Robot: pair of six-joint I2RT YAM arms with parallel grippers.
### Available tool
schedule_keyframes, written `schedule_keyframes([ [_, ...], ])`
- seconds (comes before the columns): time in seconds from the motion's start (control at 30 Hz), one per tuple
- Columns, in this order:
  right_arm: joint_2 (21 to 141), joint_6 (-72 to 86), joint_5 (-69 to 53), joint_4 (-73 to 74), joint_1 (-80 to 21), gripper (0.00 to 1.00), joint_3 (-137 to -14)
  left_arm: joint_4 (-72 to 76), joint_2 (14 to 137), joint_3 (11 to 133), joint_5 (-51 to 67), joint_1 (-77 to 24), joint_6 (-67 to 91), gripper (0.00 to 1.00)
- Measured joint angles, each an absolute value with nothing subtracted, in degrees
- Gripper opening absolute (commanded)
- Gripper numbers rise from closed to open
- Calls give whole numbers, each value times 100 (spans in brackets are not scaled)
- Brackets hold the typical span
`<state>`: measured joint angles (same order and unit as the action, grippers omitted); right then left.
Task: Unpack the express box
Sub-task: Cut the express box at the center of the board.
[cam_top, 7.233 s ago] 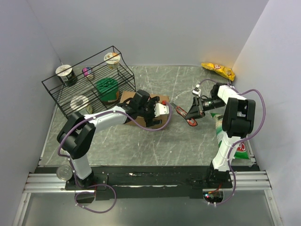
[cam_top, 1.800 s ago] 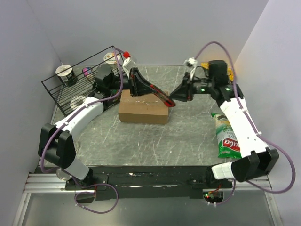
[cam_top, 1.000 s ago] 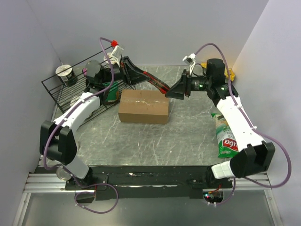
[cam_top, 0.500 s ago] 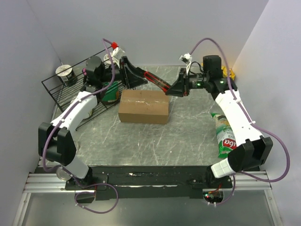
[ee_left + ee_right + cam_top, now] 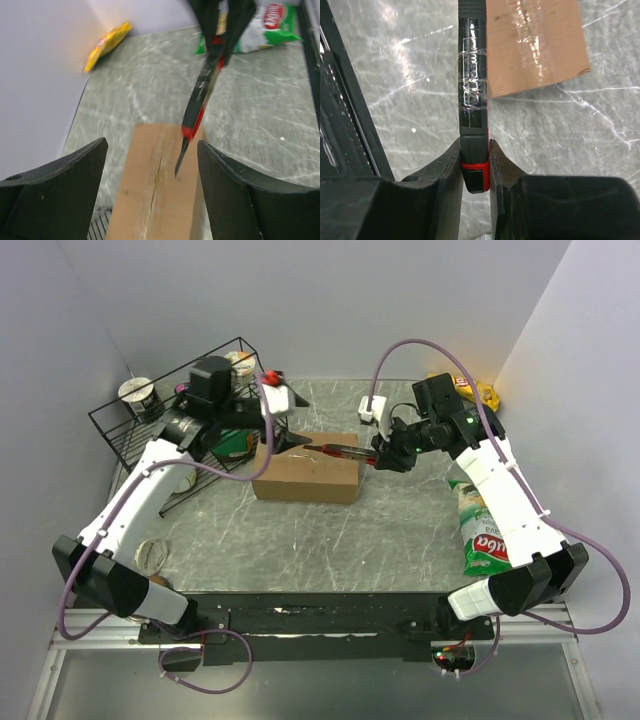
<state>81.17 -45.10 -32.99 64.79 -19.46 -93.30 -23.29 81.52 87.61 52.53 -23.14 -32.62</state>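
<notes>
Springing wide, the left gripper (image 5: 151, 145) has released the box cutter (image 5: 345, 452), its blade tip now over the taped seam of the unopened express box (image 5: 305, 475) at mid-table, the right gripper (image 5: 474, 150) alone clamping the handle, the left likely closing on the blade end next.

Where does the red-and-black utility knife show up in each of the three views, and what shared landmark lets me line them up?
Top external: utility knife right of centre, over the express box's right end.
Left wrist: upper centre-right, slanting down, tip over the box.
Right wrist: upright at top centre, clamped in the right gripper.
Shared landmark: the express box, brown cardboard in all three.
</notes>
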Motion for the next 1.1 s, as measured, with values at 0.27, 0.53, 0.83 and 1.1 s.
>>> schedule_keyframes([
  [0.27, 8138, -4471, -2976, 6479, -2075, 0, -9365, -3293, 8858, 9198, 5153, -3157, -4401, 73],
  [0.53, 8160, -4447, -3046, 6475, -2141, 0, -9452, -3590, 9524, 9345, 4869, -3286, -4563, 52],
  [0.83, 8189, -4633, -2893, 6434, -2217, 0, -9559, -4248, 10064, 10248, 5024, -3448, -4683, 1],
  [1.1, 8099, -4252, -3267, 6267, -1927, 64, -9421, -4254, 10221, 10304, 5461, -3286, -4322, 1],
])
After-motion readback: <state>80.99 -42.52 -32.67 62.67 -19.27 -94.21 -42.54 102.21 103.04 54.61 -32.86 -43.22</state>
